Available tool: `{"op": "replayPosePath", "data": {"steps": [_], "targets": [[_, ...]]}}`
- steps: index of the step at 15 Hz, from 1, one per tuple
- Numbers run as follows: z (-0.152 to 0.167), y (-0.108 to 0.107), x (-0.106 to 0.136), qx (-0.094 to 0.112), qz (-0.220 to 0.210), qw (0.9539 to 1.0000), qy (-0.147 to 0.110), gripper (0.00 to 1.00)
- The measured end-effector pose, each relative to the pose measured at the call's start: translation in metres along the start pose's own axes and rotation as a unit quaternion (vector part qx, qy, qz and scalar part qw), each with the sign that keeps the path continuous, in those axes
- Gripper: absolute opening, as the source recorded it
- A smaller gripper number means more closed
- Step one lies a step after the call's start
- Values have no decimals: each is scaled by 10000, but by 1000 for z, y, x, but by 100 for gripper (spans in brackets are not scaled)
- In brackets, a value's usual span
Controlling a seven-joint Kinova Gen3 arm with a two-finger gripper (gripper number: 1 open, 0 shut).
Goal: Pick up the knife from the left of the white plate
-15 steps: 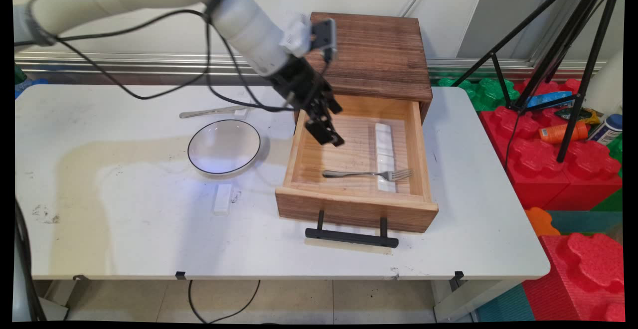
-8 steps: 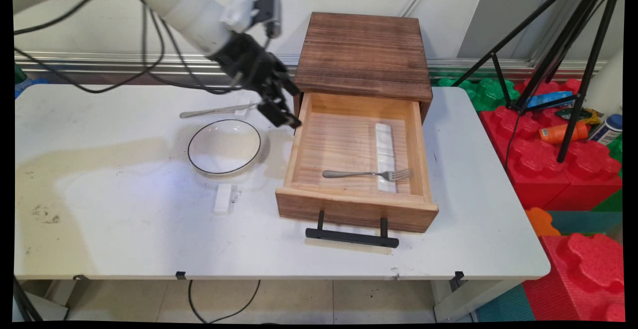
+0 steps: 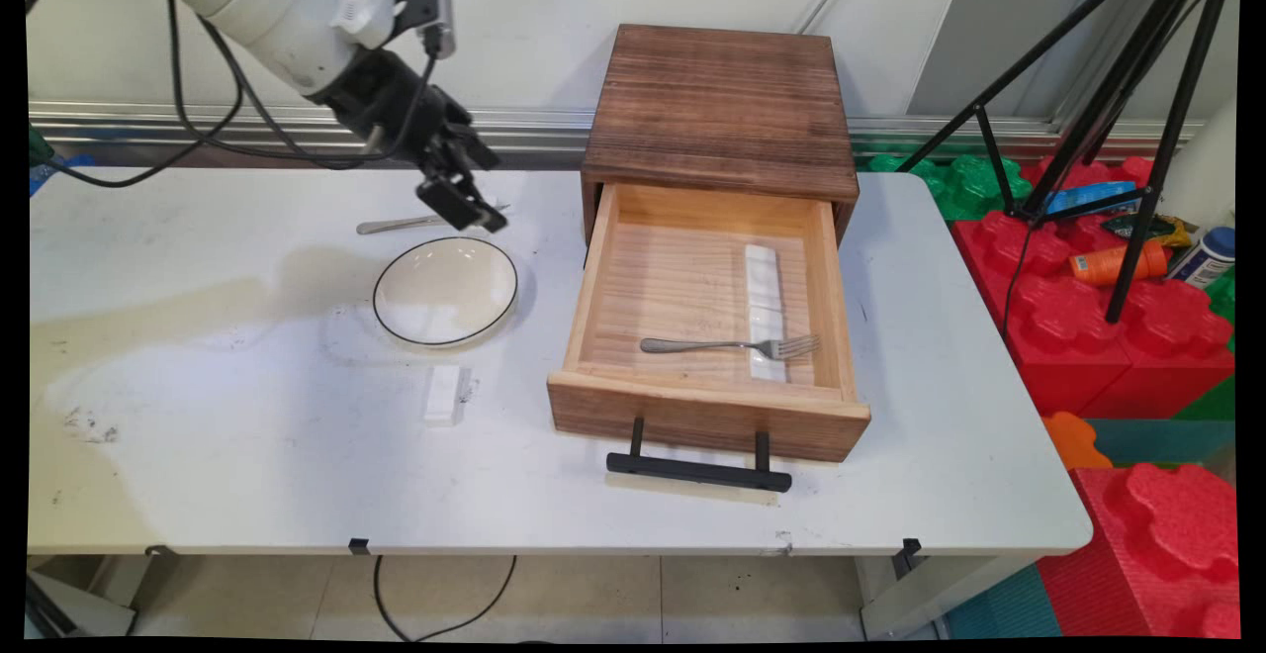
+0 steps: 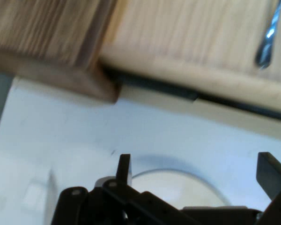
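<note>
Above the bowl's [image 3: 445, 291] far rim, beside a knife [image 3: 420, 223]: empty gripper [image 3: 463, 208], fingers [image 4: 124, 168] wide apart; open drawer [image 3: 704, 414] to its right.

Fork [image 3: 727, 344] in drawer [image 3: 704, 414], right of bowl [image 3: 445, 290]

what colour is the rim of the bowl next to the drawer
The bowl is white with a thin black line round its rim, clearest in the main view.
</note>
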Motion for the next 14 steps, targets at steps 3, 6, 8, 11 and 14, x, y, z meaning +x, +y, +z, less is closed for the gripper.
{"op": "replayPosePath", "data": {"steps": [3, 6, 8, 11, 14], "targets": [[-3, -14, -15, 221, -159, 9995, -188, 100], [2, -36, -32, 489, -288, 9974, -440, 100], [7, -49, -38, 608, -326, 9961, -553, 100], [19, -70, -46, 753, -351, 9938, -743, 100], [31, -87, -51, 829, -370, 9917, -915, 100]]}}
